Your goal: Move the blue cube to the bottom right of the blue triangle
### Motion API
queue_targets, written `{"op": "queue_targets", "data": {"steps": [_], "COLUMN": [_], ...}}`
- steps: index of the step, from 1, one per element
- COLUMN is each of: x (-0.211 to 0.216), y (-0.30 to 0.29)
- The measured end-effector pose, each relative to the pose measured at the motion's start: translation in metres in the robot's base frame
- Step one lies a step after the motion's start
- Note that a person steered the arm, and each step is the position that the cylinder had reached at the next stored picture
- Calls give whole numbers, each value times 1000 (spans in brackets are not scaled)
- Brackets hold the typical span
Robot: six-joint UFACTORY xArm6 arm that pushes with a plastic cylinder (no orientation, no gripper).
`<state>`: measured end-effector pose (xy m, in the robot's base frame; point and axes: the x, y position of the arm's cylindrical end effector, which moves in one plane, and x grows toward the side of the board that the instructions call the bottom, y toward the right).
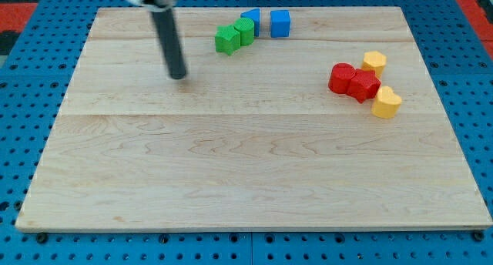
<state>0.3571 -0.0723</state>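
With no jaws to tell of, my tip [179, 75] rests on the pale wooden worktop [246, 172], well left of the blue cube [280, 23] beside the blue triangle [250, 18]; the approach seems unstarted, calling for travel rightward.

The board [254, 165] is pale wood with faint grain, set on a blue pegboard [23, 80] dotted with holes. 2 blue blocks: a cube [280, 23] and a triangle [251, 18]. 2 green blocks [234, 36]. 2 red blocks [353, 82]. 2 yellow blocks [387, 102]. The rod [169, 38] is dark grey, nearly black.
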Motion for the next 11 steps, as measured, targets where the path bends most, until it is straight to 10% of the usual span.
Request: {"op": "queue_targets", "data": {"steps": [2,3,6,11], "x": [-106,-165,-165,-144], "y": [245,211,89,123]}}
